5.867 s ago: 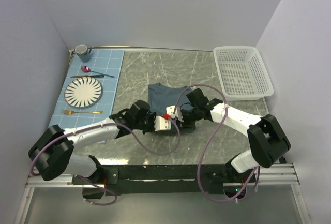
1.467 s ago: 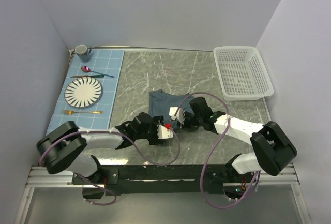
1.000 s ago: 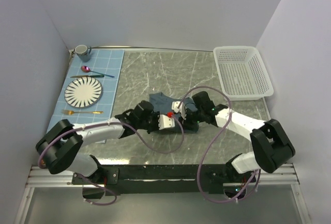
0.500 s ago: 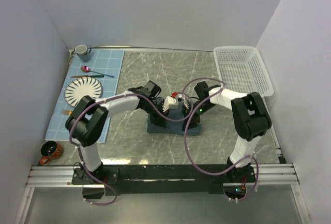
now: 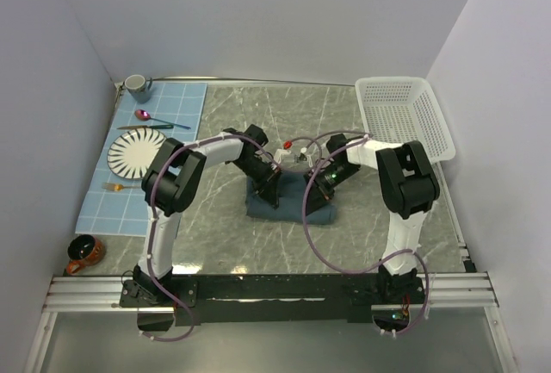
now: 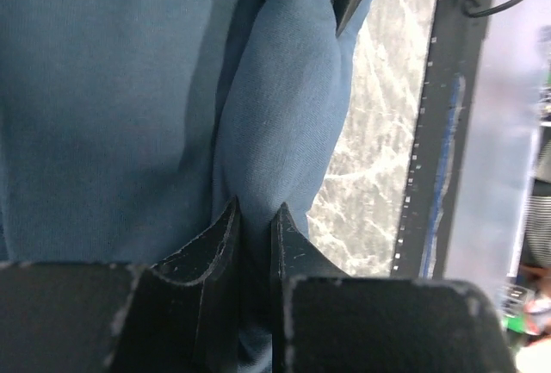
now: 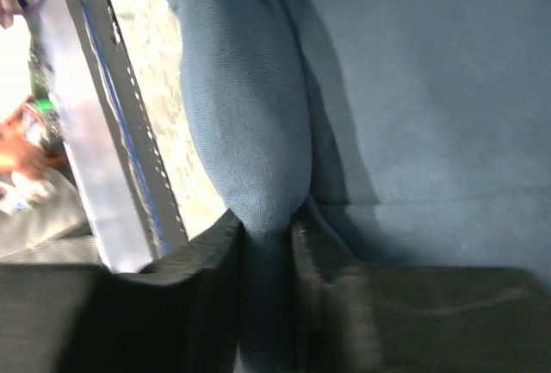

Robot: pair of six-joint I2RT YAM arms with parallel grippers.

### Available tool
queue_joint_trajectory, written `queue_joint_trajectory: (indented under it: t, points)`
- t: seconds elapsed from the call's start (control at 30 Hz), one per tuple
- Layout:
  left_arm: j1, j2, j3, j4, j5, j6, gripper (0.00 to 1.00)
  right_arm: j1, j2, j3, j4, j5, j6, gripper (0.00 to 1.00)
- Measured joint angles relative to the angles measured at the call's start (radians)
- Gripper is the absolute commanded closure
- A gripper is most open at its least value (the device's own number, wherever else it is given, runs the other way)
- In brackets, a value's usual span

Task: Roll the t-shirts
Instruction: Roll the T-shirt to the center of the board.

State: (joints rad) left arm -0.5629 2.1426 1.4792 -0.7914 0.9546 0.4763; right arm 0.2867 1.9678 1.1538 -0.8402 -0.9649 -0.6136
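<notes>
The slate-blue t-shirt lies folded in the middle of the marble table, with a rolled edge along its near side. My left gripper is shut on the left end of that roll. My right gripper is shut on the right end of the roll. In both wrist views the black fingers pinch the thick cloth fold, and the flat part of the shirt spreads beside it.
A white basket stands at the back right. A light blue checked placemat at the left carries a striped plate, spoon, fork and grey mug. A brown mug sits near the front left edge.
Both arms still reach in from the sides, but their grippers have turned. The shirt's near edge is now rolled up in both grippers.
</notes>
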Motion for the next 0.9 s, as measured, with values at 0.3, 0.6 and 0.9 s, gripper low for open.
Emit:
queue_joint_trajectory:
  t: [0.3,0.6,0.9]
  points:
    - [0.009,0.022,0.026,-0.070,0.018,0.044,0.91,-0.200,-0.186,-0.121,0.158,0.040,0.204,0.41]
    - [0.009,0.066,0.089,-0.149,0.019,0.061,0.90,-0.264,-0.875,-0.390,0.339,0.238,0.263,0.00]
    - [0.010,0.067,0.086,-0.145,0.020,0.046,0.89,0.289,-1.427,-0.833,0.651,0.552,-0.049,0.00]
